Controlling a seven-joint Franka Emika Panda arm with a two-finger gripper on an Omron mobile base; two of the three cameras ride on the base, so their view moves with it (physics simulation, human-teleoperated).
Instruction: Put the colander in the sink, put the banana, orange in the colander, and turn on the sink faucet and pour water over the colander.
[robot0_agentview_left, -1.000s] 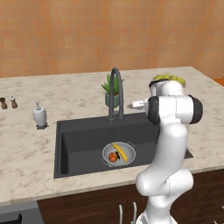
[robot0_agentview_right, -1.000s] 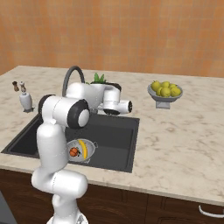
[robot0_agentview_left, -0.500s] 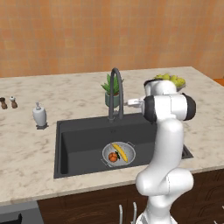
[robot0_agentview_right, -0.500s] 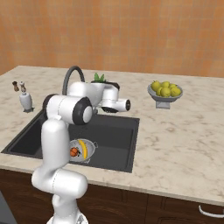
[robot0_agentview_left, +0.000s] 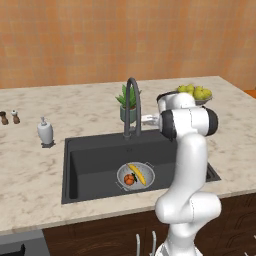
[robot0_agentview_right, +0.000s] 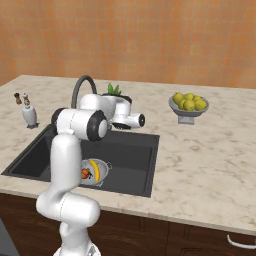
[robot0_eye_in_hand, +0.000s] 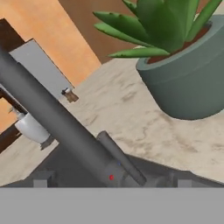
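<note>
Gripper (robot0_agentview_left: 146, 119) spread wide, empty, just right of faucet (robot0_agentview_left: 131, 107) base. Left base view: colander (robot0_agentview_left: 135, 176) in sink (robot0_agentview_left: 95, 162) in front of faucet, banana (robot0_agentview_left: 136, 173) and orange (robot0_agentview_left: 129, 178) inside; banana's long axis diagonal. Right base view: same layout. Hand view: faucet lever (robot0_eye_in_hand: 120, 157) close ahead, slanting. Left: water on.

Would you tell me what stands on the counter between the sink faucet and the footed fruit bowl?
The potted plant, just behind the sink faucet; bare counter continues to the fruit bowl, in the right base view.
</note>
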